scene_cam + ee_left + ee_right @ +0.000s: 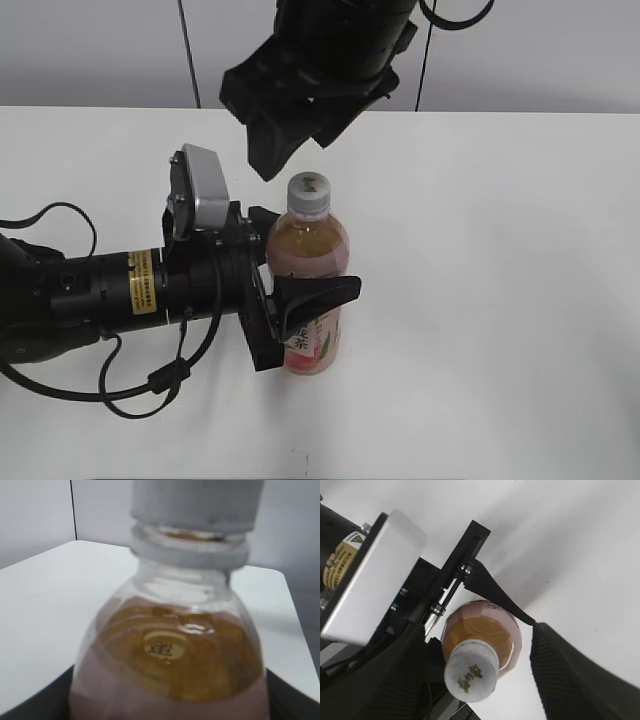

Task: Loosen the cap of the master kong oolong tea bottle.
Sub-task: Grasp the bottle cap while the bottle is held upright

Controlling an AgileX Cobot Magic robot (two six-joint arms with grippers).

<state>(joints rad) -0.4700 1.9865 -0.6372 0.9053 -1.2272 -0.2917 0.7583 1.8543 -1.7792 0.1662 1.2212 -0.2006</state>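
Observation:
The master kong oolong tea bottle [312, 300] stands upright on the white table, amber tea above a pink label. My left gripper [300, 290] comes in from the left and is shut on the bottle's body. The bottle fills the left wrist view [170, 670]. Its white cap [309, 192] is on the neck and shows in the left wrist view [195, 502] and, from above, in the right wrist view [471, 673]. My right gripper [475, 675] hangs open above the cap, one finger on each side, apart from it. In the exterior view it [290, 140] is just above and behind the cap.
The white table [500, 250] stretches around the bottle. The left arm's black body and cables [100, 300] lie across the table's left part. A grey wall with dark vertical seams stands behind the table.

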